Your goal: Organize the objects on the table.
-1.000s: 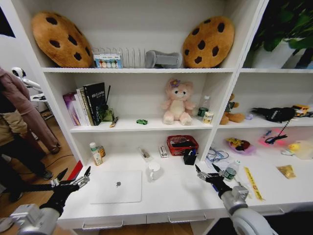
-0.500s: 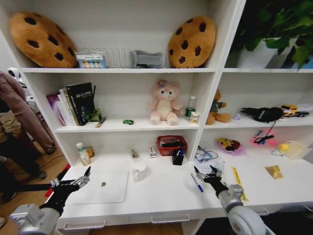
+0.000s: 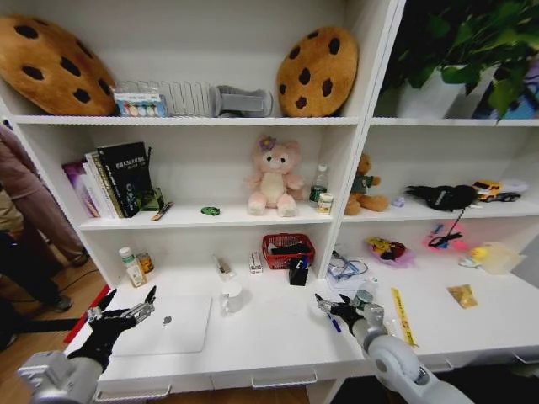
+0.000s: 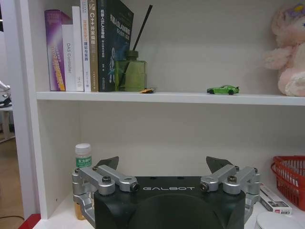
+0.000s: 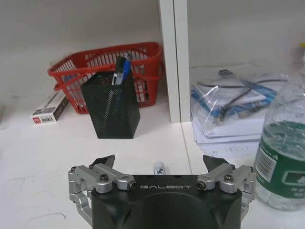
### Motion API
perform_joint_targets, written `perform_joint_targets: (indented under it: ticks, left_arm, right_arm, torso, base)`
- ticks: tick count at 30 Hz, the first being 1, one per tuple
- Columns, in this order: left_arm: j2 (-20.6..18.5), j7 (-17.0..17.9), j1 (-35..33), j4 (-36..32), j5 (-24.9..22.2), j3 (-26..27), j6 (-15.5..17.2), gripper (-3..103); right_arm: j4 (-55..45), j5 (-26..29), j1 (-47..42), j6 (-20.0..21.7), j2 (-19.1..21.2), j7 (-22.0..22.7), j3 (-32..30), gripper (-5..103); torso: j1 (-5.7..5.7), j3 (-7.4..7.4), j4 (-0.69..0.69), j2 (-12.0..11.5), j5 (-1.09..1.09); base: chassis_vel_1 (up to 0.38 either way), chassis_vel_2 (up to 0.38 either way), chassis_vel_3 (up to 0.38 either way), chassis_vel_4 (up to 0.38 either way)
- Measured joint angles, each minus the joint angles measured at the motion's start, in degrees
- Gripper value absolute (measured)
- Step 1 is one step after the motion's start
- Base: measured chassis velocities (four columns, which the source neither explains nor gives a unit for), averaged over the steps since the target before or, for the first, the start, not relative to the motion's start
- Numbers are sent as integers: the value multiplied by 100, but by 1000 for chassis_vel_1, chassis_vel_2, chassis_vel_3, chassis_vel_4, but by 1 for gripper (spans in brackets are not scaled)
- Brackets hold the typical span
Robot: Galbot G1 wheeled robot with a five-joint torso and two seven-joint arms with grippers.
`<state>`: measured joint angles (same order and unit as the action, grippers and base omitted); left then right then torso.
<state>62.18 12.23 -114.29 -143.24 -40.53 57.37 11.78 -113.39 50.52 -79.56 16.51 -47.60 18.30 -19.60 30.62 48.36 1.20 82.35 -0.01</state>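
A closed silver laptop [image 3: 166,325] lies flat on the white table [image 3: 269,337] at the front left. My left gripper [image 3: 128,300] [image 4: 162,164] hovers open at its left edge, holding nothing. A blue pen [image 3: 335,323] lies on the table to the right, its pale end [image 5: 158,168] showing just below my open right gripper [image 3: 331,305] [image 5: 158,162]. More pens [image 5: 121,69] stand in a black mesh cup [image 3: 297,271] [image 5: 112,107]. A tiny green toy car [image 3: 210,210] [image 4: 223,89] sits on the shelf above.
A red basket [image 3: 286,250] [image 5: 95,67] stands behind the cup. A water bottle [image 3: 362,295] [image 5: 281,157] and bagged papers [image 5: 233,105] lie right of my right gripper. A white cup [image 3: 232,296] stands mid-table, and small bottles [image 3: 133,268] stand at the back left. A shelf upright [image 5: 169,62] divides the desk.
The camera has swung right, so the whole scene sits further left. My right gripper has shifted a little left, over the blue pen. The left gripper stays by the laptop.
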Motion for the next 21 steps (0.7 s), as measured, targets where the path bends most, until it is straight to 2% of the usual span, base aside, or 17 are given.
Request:
perform_joint_targets:
  ticks: [2,3,5,7,14,21]
  left_arm:
    - [0,0,0,0,0,0,0,100]
    - [0,0,0,0,0,0,0,100]
    - [0,0,0,-1,0,0,0,100]
    - [0,0,0,0,0,-1,0,100]
    - [0,0,0,0,0,-1,0,100]
    - [0,0,0,0,0,-1,0,100]
  right_arm:
    - [45,86,40,80,27,3,17,100]
    - [118,246,58,258,93,4,26,100]
    - [188,321,31,352,110,5,21,100]
    - [313,331,91,399,81,5,66,100]
    - [556,274,386,408,52,-105,318,100]
    - [725,-32,672,389,-18,-219,641,100]
  torso:
    - [0,0,0,0,1]
    - [0,0,5,0,0]
    - [0,0,7,0,2]
    - [0,0,4,0,1]
    - [0,0,3,0,1]
    - [0,0,4,0,1]
  base:
    - [0,0,0,0]
    - [0,0,0,0]
    - [0,0,0,0]
    - [0,0,0,0]
    - [0,0,0,0]
    - [0,0,0,0]
